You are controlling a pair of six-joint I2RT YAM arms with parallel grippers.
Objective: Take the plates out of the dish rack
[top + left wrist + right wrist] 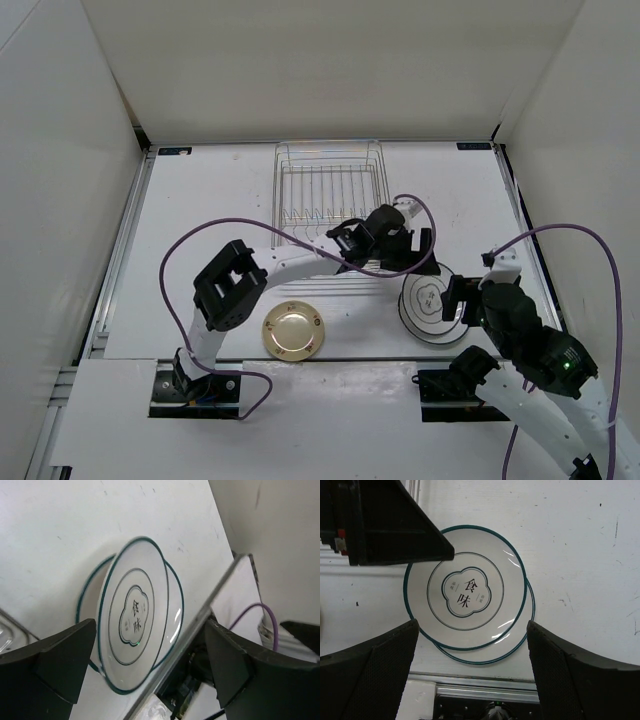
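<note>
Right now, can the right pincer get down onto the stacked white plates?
Probably yes: the right pincer hangs open straight above the stacked white plates, with their near rim bare. The left pincer overlaps only the far left rim.

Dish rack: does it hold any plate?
No, the dish rack is bare; the tan plate and stacked white plates sit on the table.

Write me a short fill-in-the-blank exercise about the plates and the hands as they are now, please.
1. The ringed plates form a slightly offset stack of ___.
2. In the top view, the tan plate lies on the table to the ___ of that stack.
3. The left hand and the right hand are both ___, gripping nothing.
Missing words: two; left; open
</note>
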